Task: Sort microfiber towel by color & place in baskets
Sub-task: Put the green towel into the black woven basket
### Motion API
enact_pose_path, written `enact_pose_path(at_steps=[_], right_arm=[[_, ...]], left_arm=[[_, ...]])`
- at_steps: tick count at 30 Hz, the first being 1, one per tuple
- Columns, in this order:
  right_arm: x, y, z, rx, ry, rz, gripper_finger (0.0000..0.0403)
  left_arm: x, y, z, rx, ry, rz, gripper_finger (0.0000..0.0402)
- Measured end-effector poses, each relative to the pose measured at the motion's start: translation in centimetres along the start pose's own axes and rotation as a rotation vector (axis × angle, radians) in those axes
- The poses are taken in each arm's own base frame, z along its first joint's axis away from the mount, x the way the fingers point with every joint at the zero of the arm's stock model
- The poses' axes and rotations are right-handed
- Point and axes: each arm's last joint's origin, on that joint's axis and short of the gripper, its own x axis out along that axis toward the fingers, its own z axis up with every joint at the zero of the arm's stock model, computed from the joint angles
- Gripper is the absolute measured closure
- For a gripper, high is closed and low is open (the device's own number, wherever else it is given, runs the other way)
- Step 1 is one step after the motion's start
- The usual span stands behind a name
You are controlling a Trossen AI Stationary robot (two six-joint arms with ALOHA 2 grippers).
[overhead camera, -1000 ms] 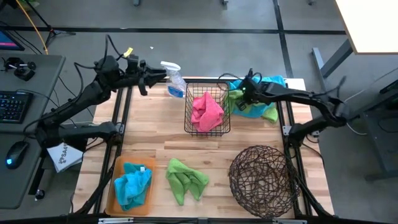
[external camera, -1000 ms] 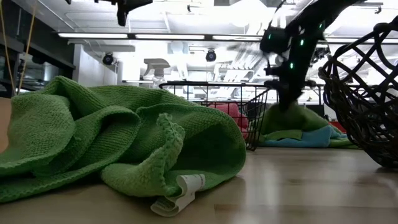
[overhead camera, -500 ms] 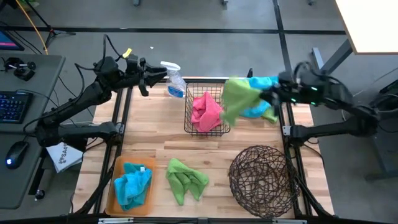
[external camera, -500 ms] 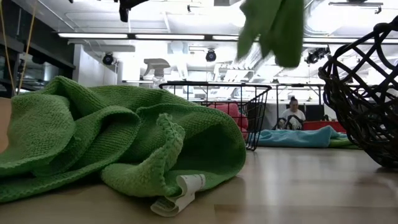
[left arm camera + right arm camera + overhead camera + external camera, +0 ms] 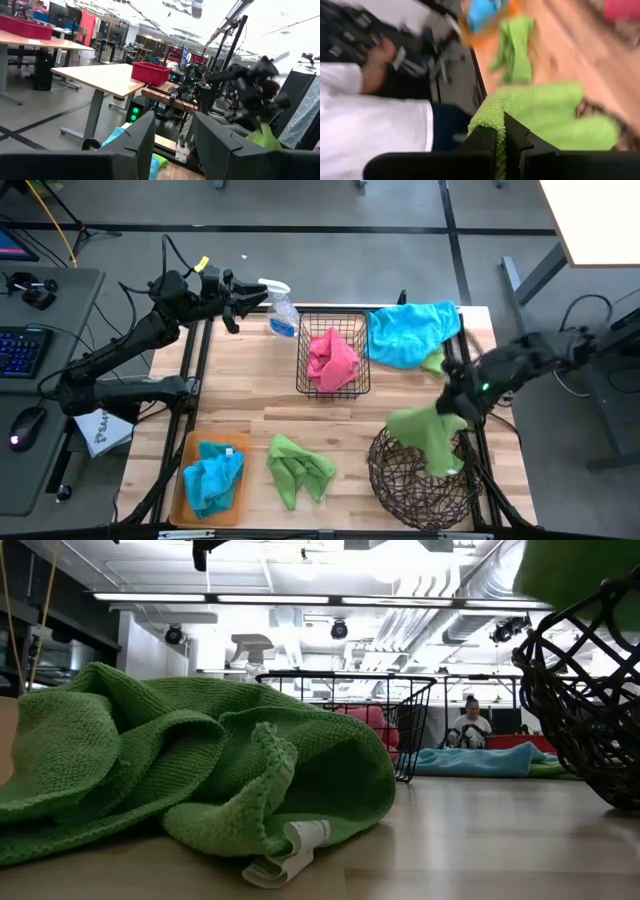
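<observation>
From above, my right fingers (image 5: 447, 412) pinch a green towel (image 5: 425, 436) that hangs over the far rim of the round twig basket (image 5: 420, 485) at the desk's near right. The black wire basket (image 5: 334, 352) at the far middle holds a pink towel (image 5: 331, 358), a blue towel (image 5: 410, 332) lies on the desk (image 5: 250, 370) just right of it, the orange tray (image 5: 183, 485) at the near left holds another blue towel (image 5: 212, 478), and a second green towel (image 5: 297, 467) lies beside the tray. My left fingers (image 5: 245, 298) hover spread and empty at the far left by a spray bottle (image 5: 280, 310). At desk level, that loose green towel fills the foreground with the twig basket at right. My left wrist camera shows both fingers (image 5: 142, 142) apart, holding nothing. My right wrist camera shows my fingers (image 5: 492, 142) closed on green cloth above the basket.
</observation>
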Motion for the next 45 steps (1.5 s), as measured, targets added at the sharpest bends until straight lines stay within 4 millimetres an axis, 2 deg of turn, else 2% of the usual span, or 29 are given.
enact_pose_path(at_steps=[5,8,10,14,19,24,27,35,39,42,45], right_arm=[[4.4,-0.9,-3.3,0.152,0.309,-0.048,0.0403],[6.8,-1.3,-5.9,0.239,0.508,-0.009,0.0403],[8.1,-1.6,-7.3,0.276,0.576,0.028,0.0403],[10.4,-2.7,-9.2,0.341,0.544,0.088,0.0403],[12.3,-5.4,-10.5,0.459,0.470,-0.005,0.0403],[12.7,-6.3,-10.8,0.479,0.441,-0.041,0.0401],[12.8,-6.1,-10.7,0.481,0.406,-0.024,0.0381],[12.8,-5.5,-9.6,0.463,0.367,0.049,0.0260],[12.4,-4.8,-8.1,0.402,0.317,0.087,0.0224],[11.9,-4.9,-7.4,0.356,0.382,0.050,0.0218],[11.1,-5.8,-7.7,0.381,0.537,-0.074,0.0217]], left_arm=[[0.0,0.0,0.0,0.000,-0.001,0.000,0.0281],[0.0,0.0,0.0,0.000,-0.002,0.000,0.0281],[0.0,0.0,0.0,0.000,-0.002,0.000,0.0281],[0.0,0.0,0.0,0.001,-0.003,0.000,0.0281],[0.0,0.0,0.2,0.006,-0.015,-0.004,0.0281],[0.0,-0.1,0.4,0.015,-0.039,-0.012,0.0281],[0.0,-0.1,0.5,0.018,-0.045,-0.014,0.0281],[0.0,-0.1,0.4,0.009,-0.043,-0.013,0.0281],[0.0,-0.1,0.4,0.009,-0.042,-0.013,0.0281],[0.0,-0.1,0.4,0.010,-0.043,-0.011,0.0281],[-0.1,0.0,0.5,0.010,-0.043,-0.007,0.0281]])
